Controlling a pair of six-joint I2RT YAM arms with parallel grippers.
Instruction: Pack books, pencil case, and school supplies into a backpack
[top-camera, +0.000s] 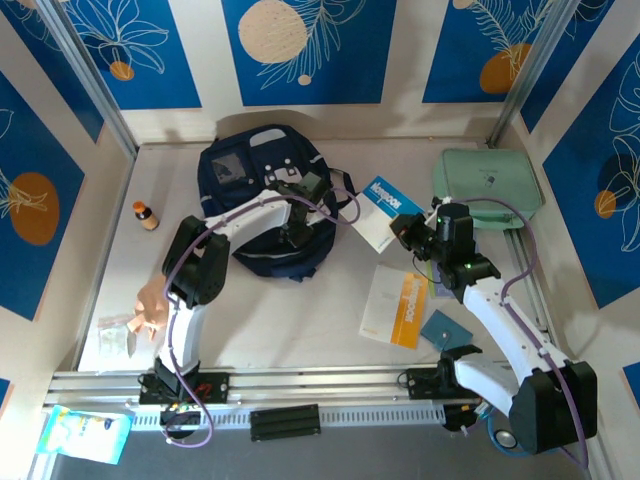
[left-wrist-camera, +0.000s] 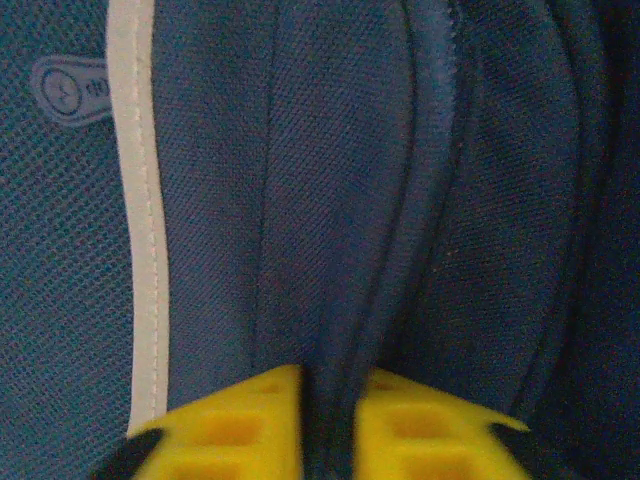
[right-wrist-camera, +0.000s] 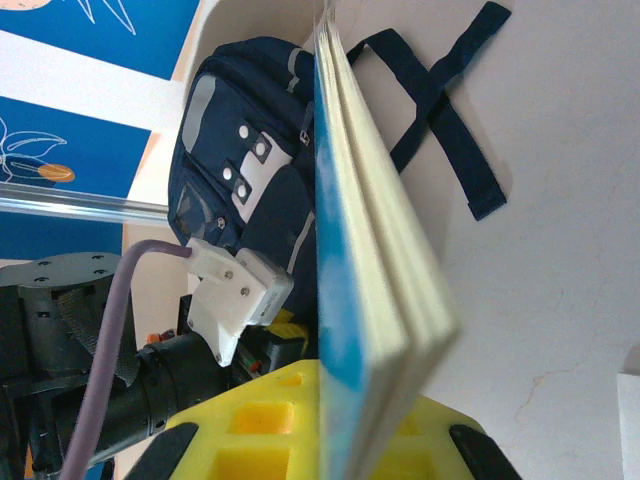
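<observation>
Right gripper (right-wrist-camera: 350, 425) is clamping the blue-band book (right-wrist-camera: 368, 250), holding it just right of the backpack (top-camera: 250, 165). Left gripper (left-wrist-camera: 330, 425) is pinching backpack fabric, and we're guessing it's keeping the mouth open. We're mid book-loading. Next we're needing to steer the book's edge into that gap.

On the left gripper (left-wrist-camera: 330, 445), the yellow fingers (left-wrist-camera: 230, 430) are cut off by the view's lower edge, and a fold of the backpack (left-wrist-camera: 300, 200) pinched between them vanishes into a dark gap. The blue-band book (right-wrist-camera: 365, 250) clamped in the right gripper (right-wrist-camera: 340, 440) stands edge-on, cover showing as a narrow blue strip, blurred nearest the fingers, its far end cropped.
</observation>
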